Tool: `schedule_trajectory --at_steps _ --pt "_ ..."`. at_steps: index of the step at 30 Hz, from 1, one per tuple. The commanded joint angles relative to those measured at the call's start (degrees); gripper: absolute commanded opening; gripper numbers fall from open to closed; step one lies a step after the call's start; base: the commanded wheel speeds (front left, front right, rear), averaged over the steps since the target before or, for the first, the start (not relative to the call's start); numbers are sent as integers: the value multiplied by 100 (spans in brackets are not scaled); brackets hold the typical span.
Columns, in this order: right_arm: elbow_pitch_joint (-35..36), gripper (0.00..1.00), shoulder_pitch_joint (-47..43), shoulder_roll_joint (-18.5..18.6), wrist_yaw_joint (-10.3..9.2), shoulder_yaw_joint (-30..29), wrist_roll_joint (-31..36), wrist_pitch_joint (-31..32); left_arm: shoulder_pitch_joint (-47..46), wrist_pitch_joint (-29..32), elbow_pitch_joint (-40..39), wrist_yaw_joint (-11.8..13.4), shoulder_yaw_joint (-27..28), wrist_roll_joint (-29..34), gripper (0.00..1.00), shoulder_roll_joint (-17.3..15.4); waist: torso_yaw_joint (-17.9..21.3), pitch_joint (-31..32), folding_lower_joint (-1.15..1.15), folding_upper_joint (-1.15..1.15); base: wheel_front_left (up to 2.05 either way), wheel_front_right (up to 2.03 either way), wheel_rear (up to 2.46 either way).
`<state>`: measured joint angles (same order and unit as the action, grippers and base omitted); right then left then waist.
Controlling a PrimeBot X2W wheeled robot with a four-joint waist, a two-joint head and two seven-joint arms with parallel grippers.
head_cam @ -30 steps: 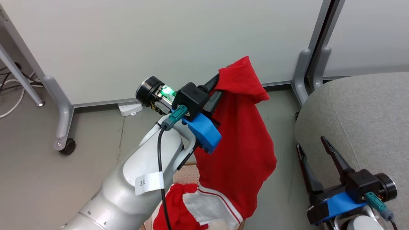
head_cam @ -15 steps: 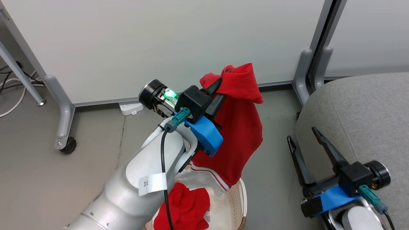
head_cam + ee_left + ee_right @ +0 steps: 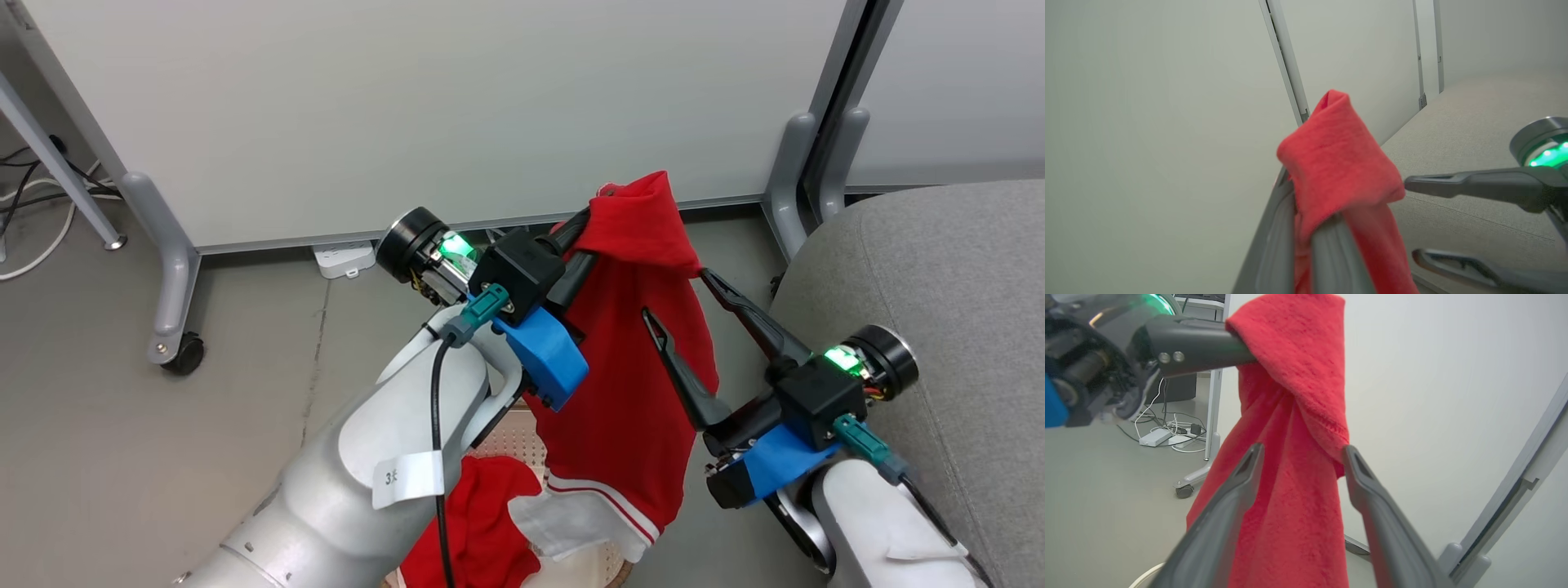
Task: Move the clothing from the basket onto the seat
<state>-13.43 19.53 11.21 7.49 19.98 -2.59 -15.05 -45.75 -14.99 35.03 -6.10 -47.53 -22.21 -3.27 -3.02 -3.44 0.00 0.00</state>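
While our left gripper clamps one garment above the basket, right gripper wide beside it, we find none on the seat; a second garment lies inside.

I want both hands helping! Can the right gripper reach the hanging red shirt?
Probably yes: the right gripper is open, close up to the red shirt, and nothing sits between them.

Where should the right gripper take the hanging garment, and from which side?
Just below the fold the shut left gripper pinches, where the garment hangs as a narrow bunched column. Approach level from the seat side, as the open right gripper likely intends: its fingers frame that column.
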Motion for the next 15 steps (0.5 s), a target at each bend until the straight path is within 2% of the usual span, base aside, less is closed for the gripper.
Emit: schedule_trajectory --at_steps 1,15 --pt "-90 100 132 25 1 71 -16 -20 -67 -29 -29 -13 -32 -31 0 9 -44 -26 0 0 0 0 0" --pt "-1512 100 1009 -96 1 429 -66 -20 -177 -30 -307 13 -375 -196 0 39 -279 -175 0 0 0 0 0"
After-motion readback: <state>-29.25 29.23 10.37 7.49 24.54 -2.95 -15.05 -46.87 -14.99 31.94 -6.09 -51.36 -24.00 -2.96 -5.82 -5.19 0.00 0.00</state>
